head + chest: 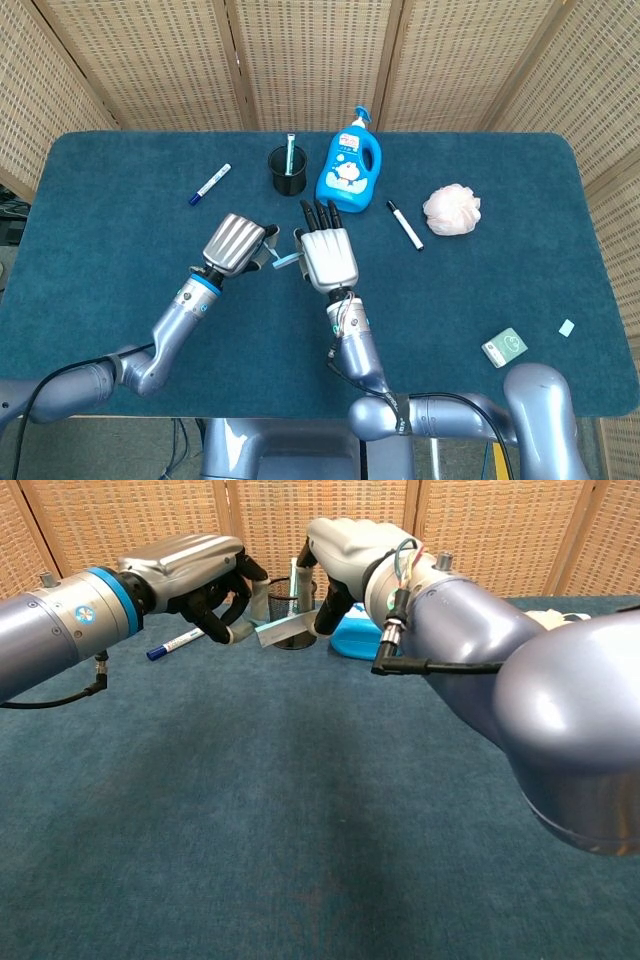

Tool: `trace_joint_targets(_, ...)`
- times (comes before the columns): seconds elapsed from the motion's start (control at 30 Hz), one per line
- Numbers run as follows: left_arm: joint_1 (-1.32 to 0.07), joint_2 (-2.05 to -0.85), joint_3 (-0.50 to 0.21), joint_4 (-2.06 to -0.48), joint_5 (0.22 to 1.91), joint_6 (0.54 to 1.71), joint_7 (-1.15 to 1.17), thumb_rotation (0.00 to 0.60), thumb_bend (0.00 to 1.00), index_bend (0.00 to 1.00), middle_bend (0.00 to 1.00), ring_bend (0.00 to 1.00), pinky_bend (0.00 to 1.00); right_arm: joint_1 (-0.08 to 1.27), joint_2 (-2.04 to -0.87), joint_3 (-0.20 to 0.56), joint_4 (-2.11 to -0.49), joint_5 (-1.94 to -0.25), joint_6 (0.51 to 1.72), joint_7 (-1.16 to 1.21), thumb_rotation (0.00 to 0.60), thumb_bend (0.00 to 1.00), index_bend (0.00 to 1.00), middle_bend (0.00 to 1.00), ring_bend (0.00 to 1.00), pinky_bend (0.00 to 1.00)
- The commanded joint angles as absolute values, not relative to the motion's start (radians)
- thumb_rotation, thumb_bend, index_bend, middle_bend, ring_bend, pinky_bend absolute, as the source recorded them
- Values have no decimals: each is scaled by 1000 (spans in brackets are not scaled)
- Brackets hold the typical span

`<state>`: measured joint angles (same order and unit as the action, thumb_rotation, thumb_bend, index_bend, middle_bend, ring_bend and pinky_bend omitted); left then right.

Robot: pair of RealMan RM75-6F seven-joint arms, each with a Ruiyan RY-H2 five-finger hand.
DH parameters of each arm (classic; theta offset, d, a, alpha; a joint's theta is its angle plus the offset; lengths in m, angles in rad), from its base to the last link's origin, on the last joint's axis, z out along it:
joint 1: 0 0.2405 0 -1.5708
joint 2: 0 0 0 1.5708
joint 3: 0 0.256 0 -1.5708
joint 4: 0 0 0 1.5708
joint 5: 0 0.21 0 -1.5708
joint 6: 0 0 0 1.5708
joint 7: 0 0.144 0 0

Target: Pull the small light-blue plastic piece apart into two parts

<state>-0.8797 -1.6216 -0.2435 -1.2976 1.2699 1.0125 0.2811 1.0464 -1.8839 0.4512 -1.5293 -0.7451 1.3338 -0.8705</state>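
I had both hands raised over the middle of the counter (pixel 120 300), with the light-blue plastic piece (pixel 283 630) stretched between them. From the head view I could only see a sliver of the piece (pixel 284 262) poking out between the two backs of the hands, so that view told me little about the grip. The chest view gave me what I needed: the right hand (pixel 345 555) had its dark fingers stretched out forward, with its thumb side at the right end of the piece, and the left hand (pixel 205 575) pinched the left end between its thumb and curled fingers (pixel 232 632). The piece was still in one length, tilted slightly up toward the right hand.

In the head view the left hand (pixel 238 245) sat at about 9 o'clock of the right hand (pixel 325 255), just beside it.

The head view laid out the rest. A black mesh cup (pixel 288 172) stood at 12 o'clock of the hands, with the blue bottle (pixel 350 170) just beside it at 3 o'clock. A blue-capped marker (pixel 209 184) lay toward 10 o'clock, a black marker (pixel 405 225) at 2 o'clock, and a pink bath sponge (pixel 451 210) further right. A small green card (pixel 503 347) and a pale scrap (pixel 567 327) lay near 4 o'clock; the chest view showed neither of these.
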Motion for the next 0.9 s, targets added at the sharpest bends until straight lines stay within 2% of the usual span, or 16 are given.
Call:
trace_joint_targets(0.03,-880,-1623,-243,-1297,1270,1013,282,600,549,613,754,813,876,1047,-1885,451,-1528,-745,1334,-871,600,605,691,89,0,0)
trace_joint_targets(0.13,-881,-1625,-242,-1298,1268,1013,282,600,585,639,754,813,876,1047,-1885,451,-1527,-745,1334,-871,600,606,691,89,0,0)
trace_joint_targets(0.37,-881,-1629,-242,-1293,1265,1015,285,600,595,745,756,813,876,1046,-1884,451,-1526,-746,1335,-870,600,602,691,89,0,0)
trace_joint_targets(0.53,-869,-1624,-237,-1274,1253,1015,274,600,596,758,757,813,876,1041,-1877,448,-1521,-750,1336,-868,600,607,691,89,0,0)
trace_joint_targets(0.9,-775,-1547,-176,-1170,1282,1045,142,600,598,764,759,813,876,1020,-1866,436,-1469,-733,1311,-844,600,607,691,89,0,0)
